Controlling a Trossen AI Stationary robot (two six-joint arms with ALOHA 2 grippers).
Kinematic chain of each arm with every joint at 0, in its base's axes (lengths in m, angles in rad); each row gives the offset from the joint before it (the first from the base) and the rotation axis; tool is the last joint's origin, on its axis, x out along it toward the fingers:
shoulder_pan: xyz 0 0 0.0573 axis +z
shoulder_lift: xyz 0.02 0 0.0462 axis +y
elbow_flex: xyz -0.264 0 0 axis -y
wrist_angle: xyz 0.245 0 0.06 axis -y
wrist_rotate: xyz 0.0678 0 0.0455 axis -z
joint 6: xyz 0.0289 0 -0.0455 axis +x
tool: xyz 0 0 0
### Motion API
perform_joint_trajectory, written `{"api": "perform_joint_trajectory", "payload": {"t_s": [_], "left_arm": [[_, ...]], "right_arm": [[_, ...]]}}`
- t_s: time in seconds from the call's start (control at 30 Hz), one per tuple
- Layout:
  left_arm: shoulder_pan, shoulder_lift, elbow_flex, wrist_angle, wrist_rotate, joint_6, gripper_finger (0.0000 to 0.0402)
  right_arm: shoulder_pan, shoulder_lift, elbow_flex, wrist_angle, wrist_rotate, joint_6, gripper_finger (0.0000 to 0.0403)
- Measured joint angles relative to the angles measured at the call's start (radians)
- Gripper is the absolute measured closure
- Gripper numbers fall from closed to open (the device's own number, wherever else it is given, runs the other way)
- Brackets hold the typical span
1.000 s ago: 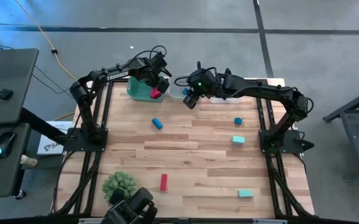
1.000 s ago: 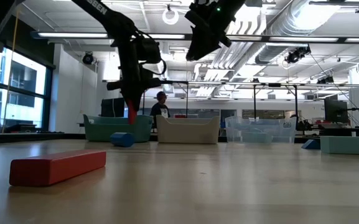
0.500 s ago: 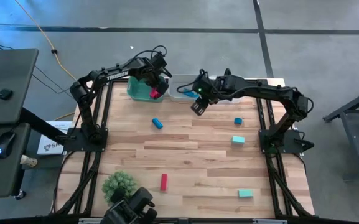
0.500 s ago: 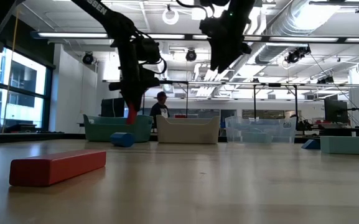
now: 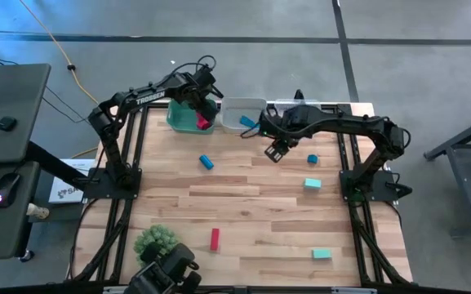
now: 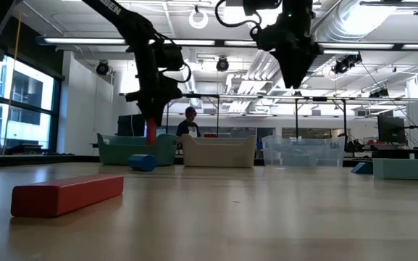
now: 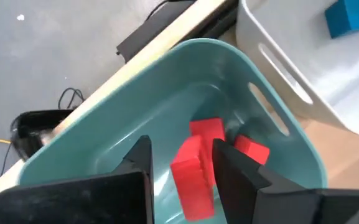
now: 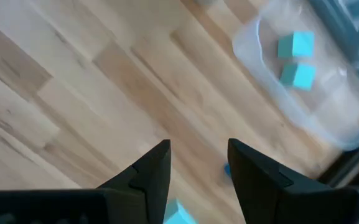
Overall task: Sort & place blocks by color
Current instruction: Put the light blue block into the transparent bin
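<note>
Left gripper (image 7: 180, 163) was part open, the two fingers (image 7: 140, 155) letting go of a red bar, bar hanging end-down over the inside of the teal-green bin (image 7: 135, 130). Two more red blocks (image 7: 229, 142) lay on that bin's floor, just beyond that one. In the high view the left gripper (image 5: 203, 104) sat above the same bin (image 5: 179, 121) at the far edge of the table (image 5: 251, 204). The low view showed the red bar (image 6: 151, 130) dangling above the bin's rim (image 6: 122, 149).

Right gripper (image 8: 196, 163) was open, fingers (image 8: 151, 168) spread and empty, wood tabletop showing between them. It hovered over the table near the far edge, in front of the clear bin (image 8: 328, 118), which held two mint cubes (image 8: 297, 59). In the high view the right gripper (image 5: 275, 149) was just in front of the grey bin (image 5: 237, 110) and near a small blue block (image 5: 313, 158).

The grey bin held one blue block (image 5: 248, 122).

Loose on the table, high view:
- blue bar (image 5: 206, 161), in front of the teal-green bin
- mint block (image 5: 312, 184), right side, mid table
- second mint block (image 5: 322, 254), near edge, right
- red block (image 5: 215, 238), near edge, beside the green spiky ball (image 5: 157, 240)

Low view: a person (image 6: 189, 123) visible in the room behind the bins.
</note>
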State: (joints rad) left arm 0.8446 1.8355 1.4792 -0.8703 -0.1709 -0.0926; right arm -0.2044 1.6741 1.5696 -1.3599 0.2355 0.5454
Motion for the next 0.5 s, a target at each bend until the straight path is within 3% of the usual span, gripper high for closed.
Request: {"api": "perform_joint_trajectory", "payload": {"t_s": [0.5], "left_arm": [[0.022, -0.116, 0.000, -0.002, 0.018, 0.027, 0.0318]], "right_arm": [[0.168, 0.000, -0.010, -0.151, -0.024, 0.085, 0.0255]]}}
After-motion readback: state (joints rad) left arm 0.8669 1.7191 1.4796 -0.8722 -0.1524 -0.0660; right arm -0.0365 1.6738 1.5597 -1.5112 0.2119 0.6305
